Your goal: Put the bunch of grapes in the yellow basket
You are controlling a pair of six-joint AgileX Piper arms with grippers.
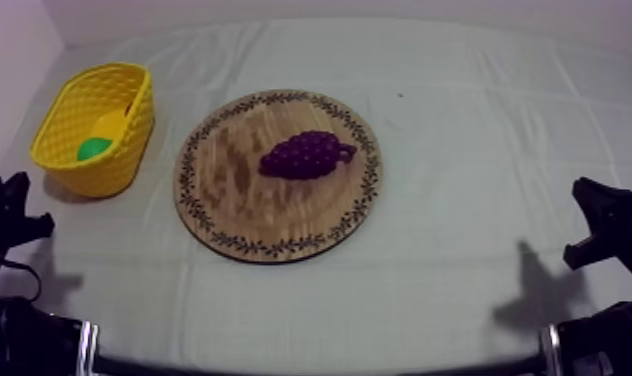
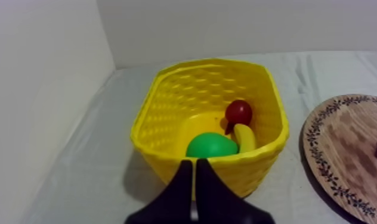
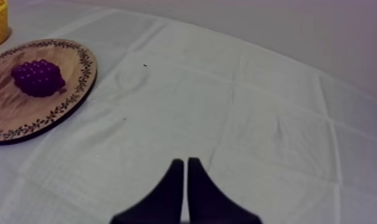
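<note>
The left claw (image 2: 194, 162) has its two black fingers pressed together in a narrow wedge, holding nothing, near the yellow basket (image 1: 130, 140). The right claw (image 3: 185, 161) is likewise closed and empty, over bare cloth (image 3: 256, 119) at the right of the desk (image 1: 480, 250), well apart from the wooden board (image 1: 240, 200). The bunch of grapes (image 1: 305, 155) lies on the board, right of its middle. The basket stands far left, just beside the board, holding a small red fruit (image 2: 238, 111), a banana (image 2: 246, 138) and a green fruit (image 2: 210, 146). Pale walls (image 2: 42, 89) rise at the far and left edges.
</note>
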